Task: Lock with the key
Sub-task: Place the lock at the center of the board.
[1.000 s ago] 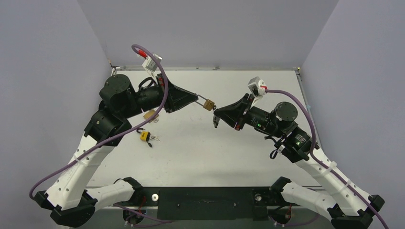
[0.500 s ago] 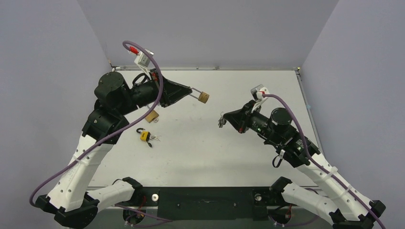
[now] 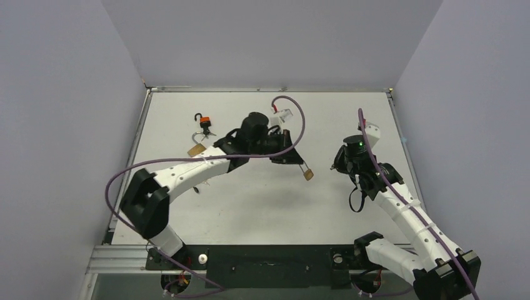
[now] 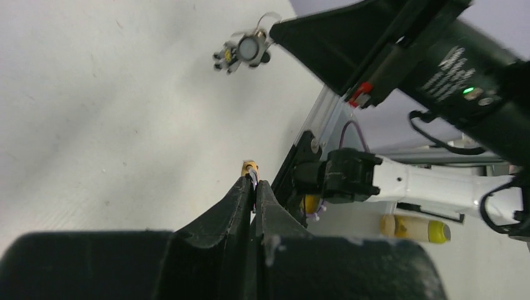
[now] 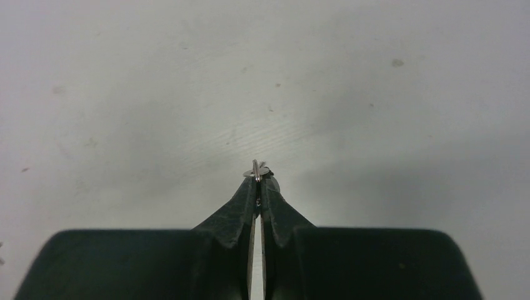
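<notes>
While the left gripper (image 3: 302, 166) is clamped on the brass padlock (image 3: 308, 175), near the middle of the table (image 3: 250, 206), right gripper (image 5: 257, 182) pinching the key ring (image 5: 257, 170) just beside it, keys (image 4: 244, 50) dangling, orange padlock (image 3: 201, 119) and tan padlock (image 3: 197, 149) lying back-left, close together.

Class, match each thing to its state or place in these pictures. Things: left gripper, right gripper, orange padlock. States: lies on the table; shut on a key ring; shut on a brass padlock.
Column one:
1. left gripper
2. right gripper
3. orange padlock

Column two:
A. lies on the table
B. shut on the key ring
C. shut on the brass padlock

Pairs: 1-C, 2-B, 3-A.
</notes>
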Controlling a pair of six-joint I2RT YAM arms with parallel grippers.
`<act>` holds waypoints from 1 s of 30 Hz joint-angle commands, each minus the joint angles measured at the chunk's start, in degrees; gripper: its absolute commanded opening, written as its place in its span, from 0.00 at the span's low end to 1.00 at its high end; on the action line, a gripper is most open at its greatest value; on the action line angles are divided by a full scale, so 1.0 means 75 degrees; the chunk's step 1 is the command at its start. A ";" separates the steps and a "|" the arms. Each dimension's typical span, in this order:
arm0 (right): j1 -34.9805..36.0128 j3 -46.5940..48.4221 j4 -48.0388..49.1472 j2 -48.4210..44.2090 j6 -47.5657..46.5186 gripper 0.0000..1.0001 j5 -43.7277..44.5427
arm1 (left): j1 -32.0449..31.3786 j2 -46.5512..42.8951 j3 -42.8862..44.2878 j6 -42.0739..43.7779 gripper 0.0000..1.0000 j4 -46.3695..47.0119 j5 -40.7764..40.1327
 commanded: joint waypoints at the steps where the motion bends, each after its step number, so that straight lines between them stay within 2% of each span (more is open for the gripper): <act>1: -0.0708 -0.0428 -0.0300 0.0098 0.0820 0.00 0.1188 | -0.0353 0.1548 0.1062 -0.0150 0.00 0.1302 0.1323; 6: -0.1202 -0.0933 -0.0573 0.0182 0.1461 0.00 0.1517 | -0.0542 0.3803 0.2471 -0.0214 0.00 0.1452 0.2597; 10: -0.1264 -0.1324 -0.0583 0.0075 0.1770 0.00 0.1764 | -0.0610 0.4917 0.3182 -0.0500 0.00 0.1897 0.3497; 13: -0.1250 -0.1568 -0.0400 0.0176 0.1842 0.00 0.1517 | -0.0658 0.5463 0.3574 -0.0656 0.00 0.1970 0.3670; 21: -0.1205 -0.1818 0.0034 0.0511 0.1879 0.00 0.1138 | -0.0705 0.6674 0.4608 -0.0364 0.00 0.1207 0.3456; 28: -0.1120 -0.1834 0.0184 0.0870 0.1891 0.00 0.1067 | -0.0716 0.7576 0.6281 0.0540 0.01 -0.0842 0.2716; 30: -0.1093 -0.1846 0.0235 0.0914 0.1900 0.00 0.1001 | -0.0707 0.7723 0.6639 0.0707 0.07 -0.1204 0.2415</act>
